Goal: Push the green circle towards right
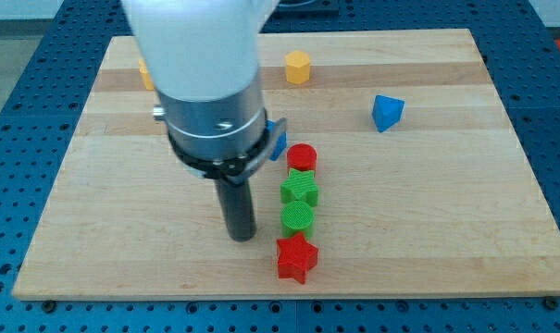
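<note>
Green circle [297, 217] sits just right of my tip [242, 238]; no claw here, so push flat rightward, missing the red star [296, 258].

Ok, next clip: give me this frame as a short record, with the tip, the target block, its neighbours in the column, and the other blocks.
tip: my tip, just to the view's left of the green circle, narrow gap showing
target: green circle, third in a column of four
column, top to bottom: red circle, green star, green circle, red star
other blocks: yellow hexagon, blue block
partly hidden behind the arm: blue block, orange block
</note>
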{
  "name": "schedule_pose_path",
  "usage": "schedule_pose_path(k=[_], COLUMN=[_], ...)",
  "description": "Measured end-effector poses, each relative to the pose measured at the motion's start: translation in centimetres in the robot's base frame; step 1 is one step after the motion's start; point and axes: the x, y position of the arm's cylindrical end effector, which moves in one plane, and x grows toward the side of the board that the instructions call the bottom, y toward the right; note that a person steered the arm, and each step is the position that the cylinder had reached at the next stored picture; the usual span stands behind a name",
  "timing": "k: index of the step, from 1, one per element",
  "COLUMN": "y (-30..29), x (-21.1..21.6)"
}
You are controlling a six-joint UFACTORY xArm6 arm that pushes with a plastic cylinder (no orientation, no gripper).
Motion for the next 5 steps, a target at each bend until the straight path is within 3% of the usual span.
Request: schedule_pose_path(k=[3,5], y=[2.6,7.3], x=[-0.5,-1.8])
